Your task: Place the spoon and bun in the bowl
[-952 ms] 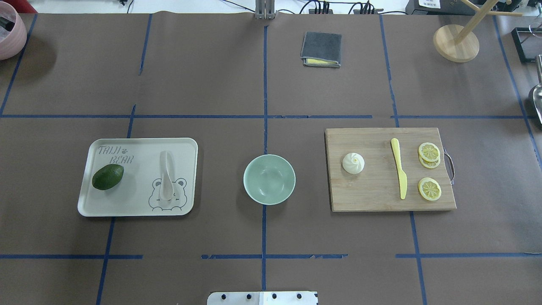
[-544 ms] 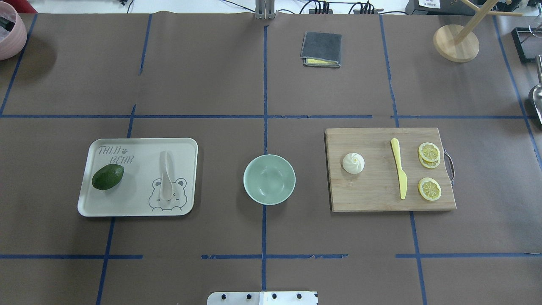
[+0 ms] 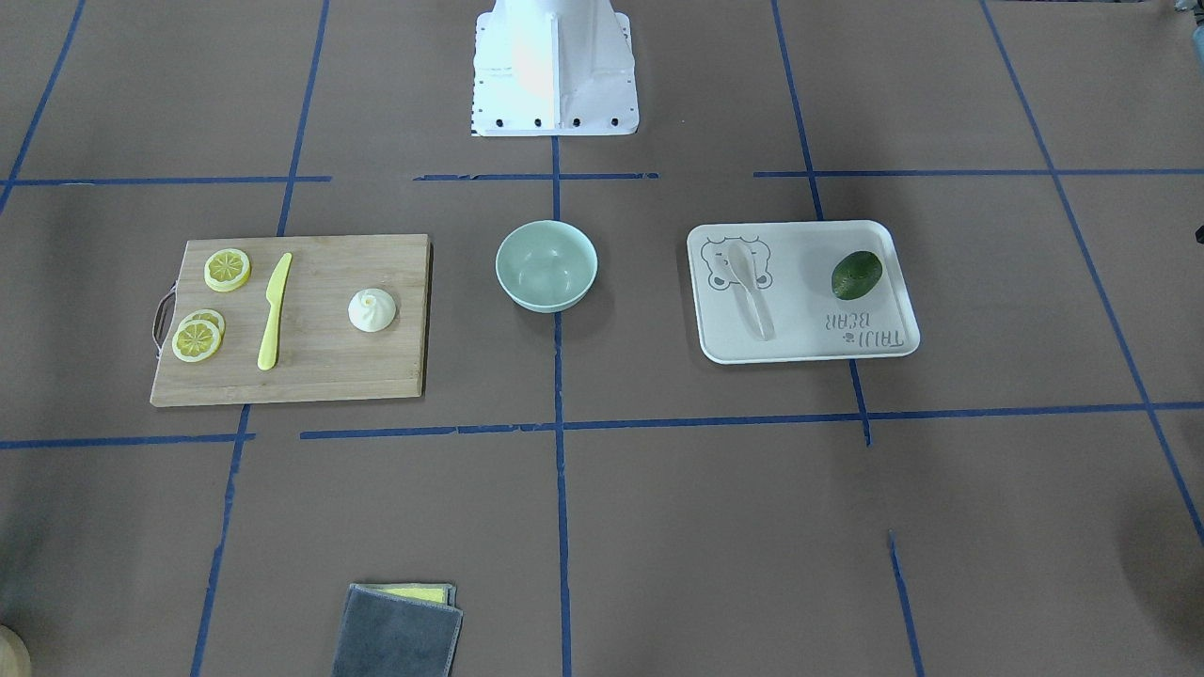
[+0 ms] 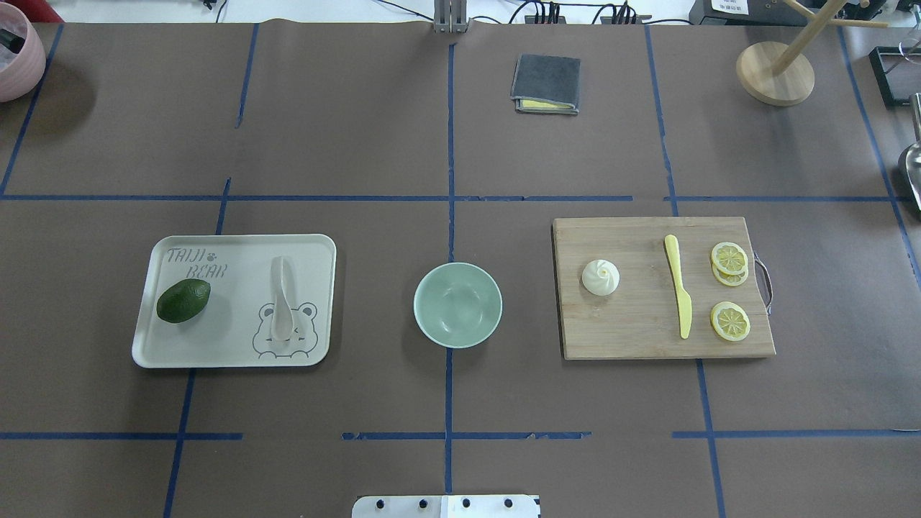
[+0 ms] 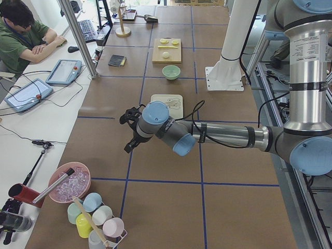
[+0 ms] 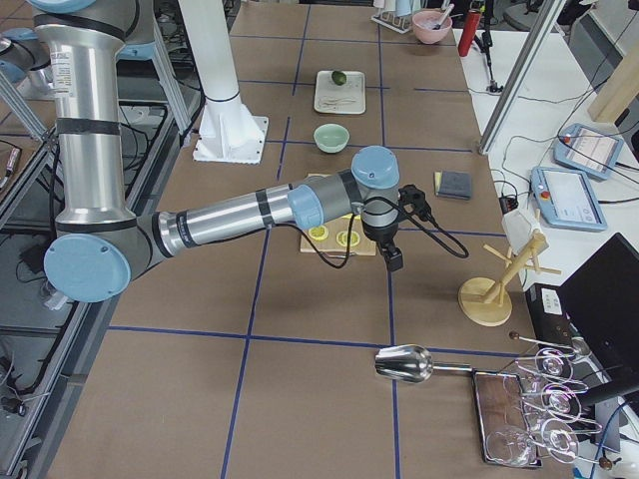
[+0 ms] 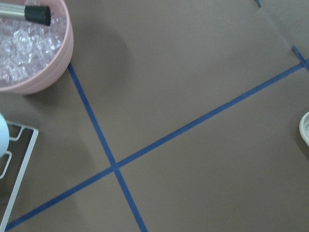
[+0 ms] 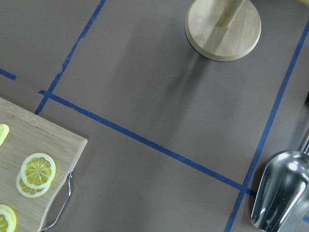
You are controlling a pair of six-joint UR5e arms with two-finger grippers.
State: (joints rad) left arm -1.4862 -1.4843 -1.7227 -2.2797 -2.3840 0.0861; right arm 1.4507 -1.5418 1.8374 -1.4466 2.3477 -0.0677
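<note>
Spoon (image 4: 282,298): on the tray (image 4: 237,356), well beyond the left fingers (image 5: 130,144). Its long axis runs toward and away from the robot, scoop on the bear drawing (image 4: 302,338) nearest the robot, handle pointing away.
Bun (image 4: 600,277): on the board (image 4: 633,338), at the end far from the right fingers (image 6: 394,259).
Bowl (image 4: 457,304): between tray and board.
Change: nothing has shifted since half a second ago.
Writing: the tray reads "TAIJI BEAR".
Fingers: both sets hang over the surface (image 4: 360,144); they are spread wide open.

robotics lab, table (image 4: 345,129) gridded with blue tape, teach pendants (image 5: 63,71), seated operator (image 5: 21,36) nearby
</note>
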